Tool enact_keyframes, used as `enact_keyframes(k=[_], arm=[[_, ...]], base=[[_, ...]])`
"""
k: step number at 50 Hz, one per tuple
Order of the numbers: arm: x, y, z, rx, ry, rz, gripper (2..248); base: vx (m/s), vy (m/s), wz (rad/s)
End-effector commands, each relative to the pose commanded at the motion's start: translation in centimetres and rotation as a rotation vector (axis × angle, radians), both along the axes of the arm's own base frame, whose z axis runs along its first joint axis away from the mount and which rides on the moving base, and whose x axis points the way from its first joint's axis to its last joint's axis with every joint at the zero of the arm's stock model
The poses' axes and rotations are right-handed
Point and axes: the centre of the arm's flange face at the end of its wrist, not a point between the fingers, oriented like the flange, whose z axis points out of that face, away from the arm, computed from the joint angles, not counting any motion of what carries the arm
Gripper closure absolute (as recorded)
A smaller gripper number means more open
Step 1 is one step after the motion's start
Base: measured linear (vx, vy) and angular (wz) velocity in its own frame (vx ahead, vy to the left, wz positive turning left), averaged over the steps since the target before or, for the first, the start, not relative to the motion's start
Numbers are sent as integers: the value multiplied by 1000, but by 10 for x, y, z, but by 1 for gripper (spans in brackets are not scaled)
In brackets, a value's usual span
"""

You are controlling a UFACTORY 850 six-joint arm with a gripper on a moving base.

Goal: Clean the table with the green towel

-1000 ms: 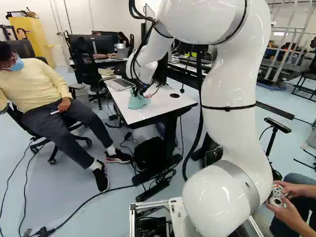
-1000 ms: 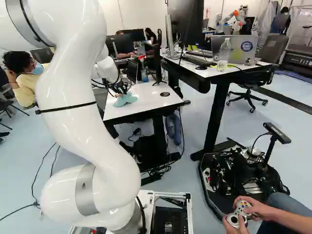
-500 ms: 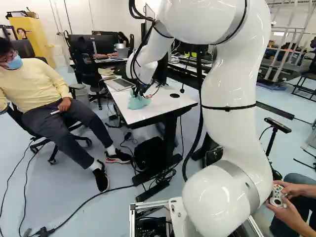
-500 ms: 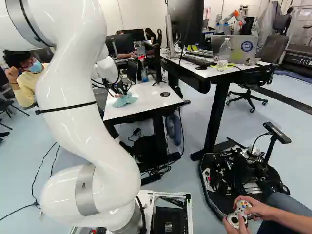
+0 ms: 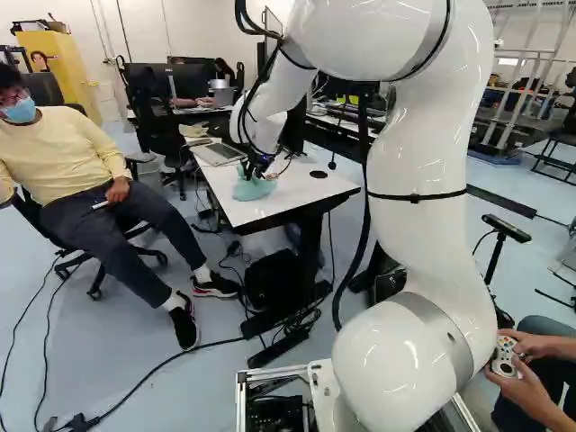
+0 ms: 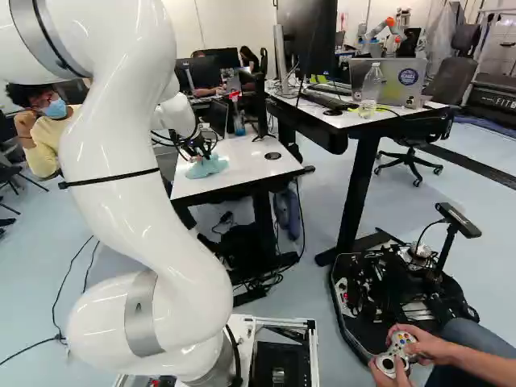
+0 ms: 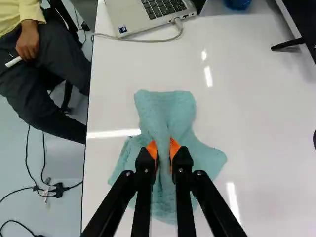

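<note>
The gripper (image 7: 164, 153) is closed on the towel (image 7: 165, 103), its orange pads pinching a raised fold from both sides. The towel lies on the white table (image 7: 261, 138), spread out around the fingers. Held by its middle, it likely serves as a wiping pad, loose cloth covering the surface while the fold gives the fingers something to hold. The arm (image 5: 418, 171) reaches over from the base to keep it there; the step in hand looks like wiping.

Ahead of the gripper, toward the far end, sits the laptop (image 7: 148, 15), its cable (image 7: 143, 40) curving over the tabletop. A stroke that way could snag the cable, so sweeping to the bare side seems safer.

As for containers, what looks like a spray bottle (image 6: 239, 122) stands past the towel, perhaps put there for the cleaning; it shows blue. On the neighbouring desk (image 6: 310, 115) is a clear bottle (image 6: 371, 87), contents uncertain. The grey bin (image 5: 175, 169) beyond the table hides its inside.
</note>
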Motion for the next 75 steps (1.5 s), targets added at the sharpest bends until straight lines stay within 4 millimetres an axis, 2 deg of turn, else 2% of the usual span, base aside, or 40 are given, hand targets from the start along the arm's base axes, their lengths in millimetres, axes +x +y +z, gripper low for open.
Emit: enact_keyframes(k=[47, 61, 75], arm=[[-6, -1, -4, -23, 77, 3, 200], [-3, 14, -4, -22, 72, 25, 200], [18, 31, -6, -17, 54, 40, 200]], base=[[0, 0, 0], [0, 0, 0], [0, 0, 0]])
